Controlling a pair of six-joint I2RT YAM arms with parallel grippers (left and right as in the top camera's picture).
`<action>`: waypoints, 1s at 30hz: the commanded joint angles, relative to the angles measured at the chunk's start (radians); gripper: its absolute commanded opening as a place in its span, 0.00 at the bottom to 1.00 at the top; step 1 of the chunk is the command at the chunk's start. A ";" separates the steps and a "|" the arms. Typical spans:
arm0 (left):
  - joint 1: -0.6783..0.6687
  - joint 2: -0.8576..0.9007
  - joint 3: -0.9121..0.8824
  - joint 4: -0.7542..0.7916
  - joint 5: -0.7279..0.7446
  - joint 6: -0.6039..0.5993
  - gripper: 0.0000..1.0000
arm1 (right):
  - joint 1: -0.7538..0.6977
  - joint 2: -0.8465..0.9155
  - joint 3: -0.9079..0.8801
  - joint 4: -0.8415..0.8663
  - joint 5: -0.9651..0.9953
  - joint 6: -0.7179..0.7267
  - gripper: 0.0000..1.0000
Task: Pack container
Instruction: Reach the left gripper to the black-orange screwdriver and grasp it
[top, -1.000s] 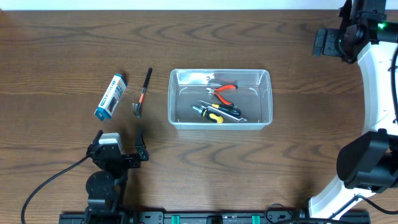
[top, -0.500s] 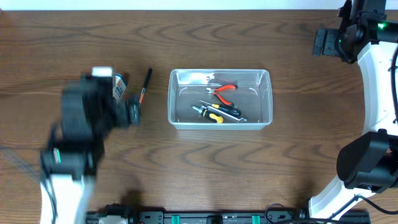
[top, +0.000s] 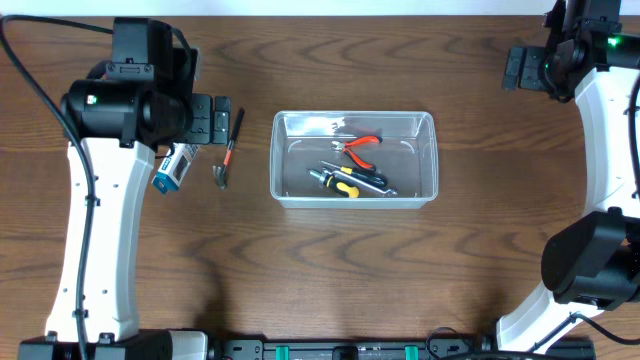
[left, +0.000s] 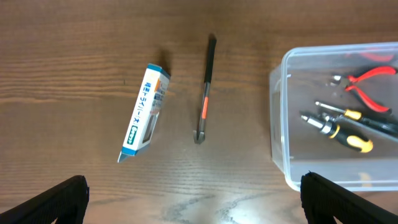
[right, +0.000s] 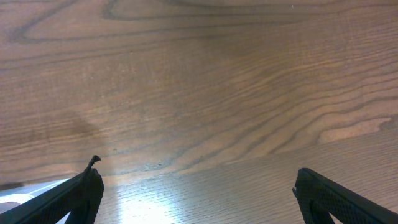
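- The container (top: 274, 160) stands near the middle of the table (top: 400, 280), long axis left-to-right in the overhead view. Inside we see red pliers (top: 358, 146), a yellow-black screwdriver (top: 340, 183) and some more tools.
- Two things lie outside, on its left: a slim black-orange tool (left: 205, 93), near the container wall, and a blue-and-white box (left: 145, 112) just beside the tool on the far side, not touching it.
- The left gripper (left: 199, 202) hangs above these two. In its wrist view the tool is straight ahead, approx. centred btw the two fingertips, and the container is off to the right.
- The tool's long axis runs away from the wrist cam, only a bit tilted, i.e. it crosses the line that joins the fingers. We judge this is good for a pinch across the handle w/o much wrist turn.
- Left jaws: spread wide, nothing btw them, touching nothing.
- The right gripper (right: 202, 196) is at the far right corner, well apart from the container and the loose items; its cam shows bare wood and a bit of the container at the lower left. Its jaws are also wide and empty.
- So the left arm is clearly the nearer one. We think the next move is to go down on the tool (or the box), then carry it right, over the rim.
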 joint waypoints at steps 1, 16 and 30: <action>0.004 0.020 -0.018 -0.011 0.006 0.041 0.99 | 0.002 0.003 0.002 0.000 -0.004 0.006 0.99; 0.004 0.303 -0.031 -0.053 0.007 0.043 0.52 | 0.002 0.003 0.002 0.000 -0.004 0.006 0.99; 0.004 0.449 -0.100 -0.002 0.006 0.044 0.49 | 0.002 0.003 0.002 0.000 -0.004 0.006 0.99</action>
